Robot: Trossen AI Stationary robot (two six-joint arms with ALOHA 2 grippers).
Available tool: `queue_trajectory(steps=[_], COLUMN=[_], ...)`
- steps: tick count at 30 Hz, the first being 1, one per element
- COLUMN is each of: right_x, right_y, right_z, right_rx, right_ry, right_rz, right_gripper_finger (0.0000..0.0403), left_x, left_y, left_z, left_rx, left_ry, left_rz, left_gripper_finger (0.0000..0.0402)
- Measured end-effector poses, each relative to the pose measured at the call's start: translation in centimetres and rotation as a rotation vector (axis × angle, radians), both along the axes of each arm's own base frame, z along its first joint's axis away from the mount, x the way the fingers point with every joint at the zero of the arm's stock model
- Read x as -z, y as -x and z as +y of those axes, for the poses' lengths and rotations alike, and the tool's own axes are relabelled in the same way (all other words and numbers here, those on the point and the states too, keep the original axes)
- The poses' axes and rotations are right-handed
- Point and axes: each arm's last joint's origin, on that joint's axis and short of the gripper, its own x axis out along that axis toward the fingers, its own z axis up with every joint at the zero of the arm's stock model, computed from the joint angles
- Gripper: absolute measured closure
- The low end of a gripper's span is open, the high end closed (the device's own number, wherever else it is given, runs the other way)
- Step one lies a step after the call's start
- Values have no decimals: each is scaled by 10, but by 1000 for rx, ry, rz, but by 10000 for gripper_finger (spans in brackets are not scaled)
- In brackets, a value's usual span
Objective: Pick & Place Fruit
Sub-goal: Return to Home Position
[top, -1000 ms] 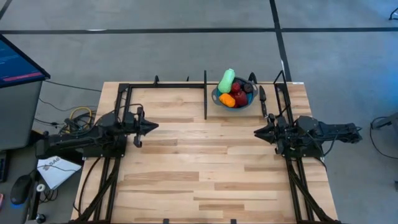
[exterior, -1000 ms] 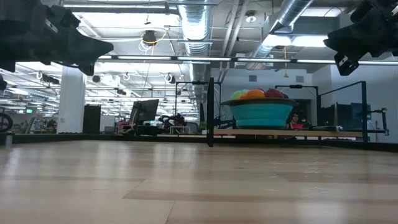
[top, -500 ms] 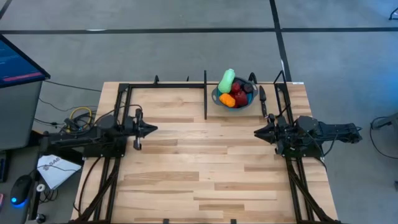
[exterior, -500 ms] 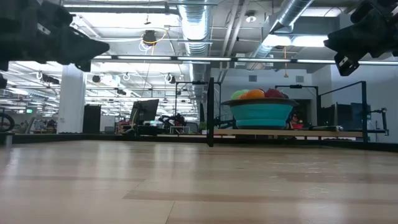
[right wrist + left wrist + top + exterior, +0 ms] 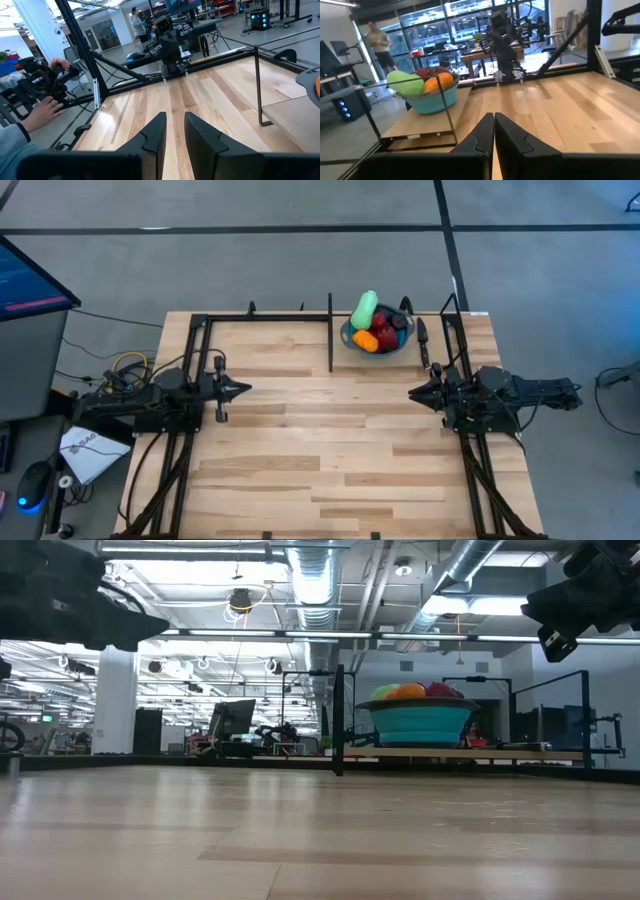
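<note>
A round blue bowl (image 5: 350,338) sits near the table's far edge, right of the middle, piled with toy fruit. The pile holds a pale green oblong piece (image 5: 364,309), an orange one (image 5: 366,340), red ones (image 5: 385,335) and a dark purple one (image 5: 399,322). The left wrist view shows the bowl (image 5: 432,100) with the green piece (image 5: 405,82) on top. My left gripper (image 5: 243,389) hovers shut over the table's left side. My right gripper (image 5: 412,392) hovers over the right side, fingers slightly apart (image 5: 175,120). Both stay well short of the bowl and hold nothing.
A black knife (image 5: 422,340) lies just right of the bowl. Black frame rails and an upright post (image 5: 330,330) stand along the far half of the table. Bare wood (image 5: 330,440) spans the middle and near part. A person's hand (image 5: 42,112) shows beyond the table.
My left gripper has drawn back a little toward the table's left edge, still shut. In the low view its tip has slid out toward the picture's left. The right arm and the bowl of fruit have kept still.
</note>
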Motion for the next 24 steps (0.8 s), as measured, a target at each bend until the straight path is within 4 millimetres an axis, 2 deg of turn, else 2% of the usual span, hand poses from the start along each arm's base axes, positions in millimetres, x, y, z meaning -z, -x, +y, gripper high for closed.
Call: queue_trajectory(steps=[5, 24], right_x=[0, 0], right_y=[0, 0], right_z=[0, 0], right_rx=[0, 0], right_ry=[0, 0], right_rz=[0, 0], right_gripper_finger=[340, 340], left_x=[0, 2], left_y=[0, -3], left_z=[0, 1], left_rx=[0, -6], left_ry=[55, 53], left_rz=[-7, 20], left_gripper_finger=[393, 393])
